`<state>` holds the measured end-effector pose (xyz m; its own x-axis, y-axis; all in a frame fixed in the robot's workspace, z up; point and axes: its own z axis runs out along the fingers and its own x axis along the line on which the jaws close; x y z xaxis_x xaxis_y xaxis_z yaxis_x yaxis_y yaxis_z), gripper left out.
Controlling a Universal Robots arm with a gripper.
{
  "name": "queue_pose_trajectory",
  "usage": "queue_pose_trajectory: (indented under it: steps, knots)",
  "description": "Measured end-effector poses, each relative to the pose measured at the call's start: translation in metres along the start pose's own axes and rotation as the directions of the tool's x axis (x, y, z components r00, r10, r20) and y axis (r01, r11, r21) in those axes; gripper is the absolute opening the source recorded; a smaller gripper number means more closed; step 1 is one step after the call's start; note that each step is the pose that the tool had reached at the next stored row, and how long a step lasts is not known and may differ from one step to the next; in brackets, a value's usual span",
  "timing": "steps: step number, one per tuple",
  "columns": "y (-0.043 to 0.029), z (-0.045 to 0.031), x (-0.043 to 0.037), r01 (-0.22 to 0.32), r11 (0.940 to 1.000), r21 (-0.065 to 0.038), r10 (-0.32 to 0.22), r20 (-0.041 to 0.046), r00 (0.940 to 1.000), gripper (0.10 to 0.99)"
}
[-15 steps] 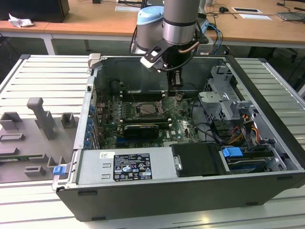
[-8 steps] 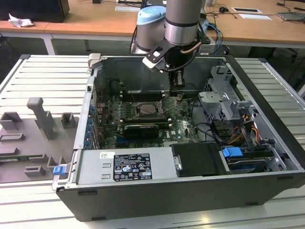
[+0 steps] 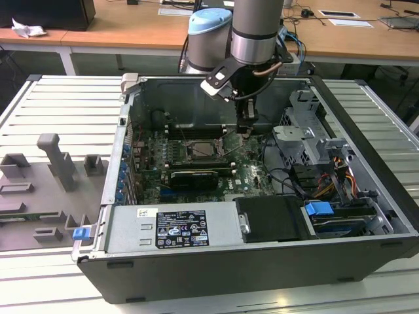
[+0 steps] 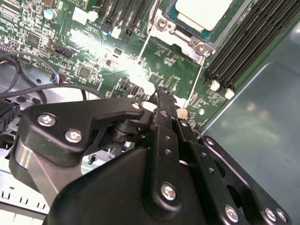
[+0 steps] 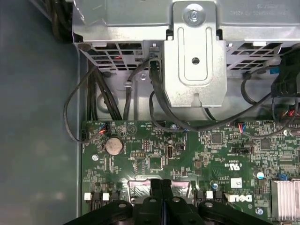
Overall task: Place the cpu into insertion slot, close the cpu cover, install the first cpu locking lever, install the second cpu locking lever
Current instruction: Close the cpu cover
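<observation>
As the hand [image 4: 161,95] hovers, the cpu [image 4: 204,11] sits socketed.

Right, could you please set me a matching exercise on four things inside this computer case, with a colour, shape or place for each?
Things:
1. cpu
2. end effector
3. coin cell
4. expansion card

Descriptions:
A. long and black, on the board
B. round and silvery
C. hangs from the arm over the board
D. square with a pale beige top

Pairs: 1-D, 2-C, 3-B, 4-A.
</observation>
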<state>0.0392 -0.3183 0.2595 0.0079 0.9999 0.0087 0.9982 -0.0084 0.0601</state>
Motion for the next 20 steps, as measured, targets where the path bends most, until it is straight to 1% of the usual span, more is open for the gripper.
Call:
queue_pose_trajectory:
  steps: [2, 5, 10, 12, 13, 15, 17, 20]
  knots:
    - [0.0018, 0.0006, 0.0, 0.0, 1.0, 0.001, 0.0, 0.0002, 1.0, 0.106]
    - [0.0059, 0.0024, 0.0001, 0.001, 1.0, 0.005, -0.001, 0.0, 1.0, 0.106]
    - [0.0182, 0.006, 0.0001, 0.001, 0.9999, 0.016, -0.001, 0.0001, 1.0, 0.106]
    - [0.0251, 0.0118, 0.0001, 0.001, 0.9997, 0.024, -0.001, 0.0002, 1.0, 0.106]
    - [0.0261, 0.0133, 0.0001, 0.001, 0.9996, 0.027, -0.001, 0.0002, 1.0, 0.106]
    - [0.0263, 0.0163, 0.0001, 0.001, 0.9995, 0.032, -0.001, -0.0005, 1.0, 0.106]
    - [0.0241, 0.0164, 0.0001, 0.001, 0.9995, 0.033, -0.001, -0.0004, 1.0, 0.106]
    - [0.0153, 0.0159, -0.0001, 0.001, 0.9995, 0.033, -0.001, -0.0003, 1.0, 0.106]
